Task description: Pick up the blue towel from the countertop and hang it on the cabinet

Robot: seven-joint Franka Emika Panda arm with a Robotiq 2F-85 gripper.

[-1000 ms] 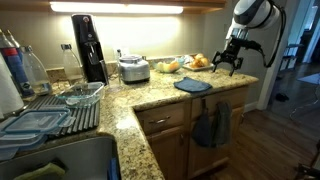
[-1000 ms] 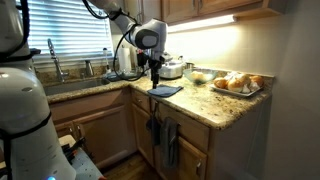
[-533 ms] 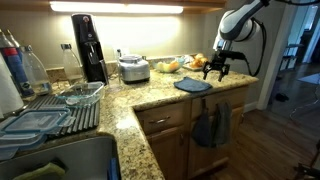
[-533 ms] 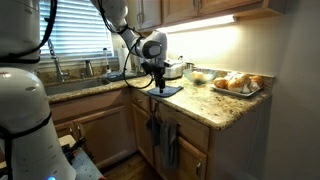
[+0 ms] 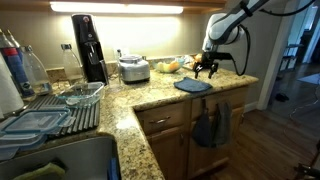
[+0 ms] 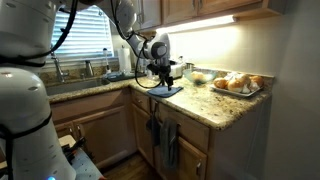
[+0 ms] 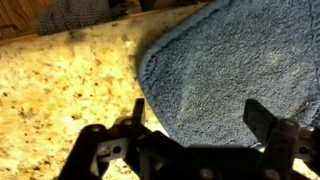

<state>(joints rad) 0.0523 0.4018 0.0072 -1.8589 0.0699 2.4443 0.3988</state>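
The blue towel [image 5: 193, 85] lies flat on the granite countertop [image 5: 150, 95] near its front edge; it also shows in an exterior view [image 6: 166, 91] and fills the right of the wrist view [image 7: 235, 65]. My gripper [image 5: 206, 70] hangs just above the towel, open and empty, also seen in an exterior view [image 6: 163, 80]. In the wrist view the fingers [image 7: 196, 115] are spread wide, the right one over the towel and the left one over the bare countertop. The wooden cabinet [image 5: 190, 135] below has a dark towel [image 5: 208, 125] hanging on its front.
A tray of fruit and bread [image 6: 235, 84] sits beside the blue towel. A rice cooker [image 5: 134, 69], a black appliance [image 5: 90, 47] and a dish rack [image 5: 55, 108] stand further along. The counter's front edge is close to the towel.
My gripper has moved down and sideways along the counter, from beyond the towel's end to just above the towel. It stays open. The towel has not moved.
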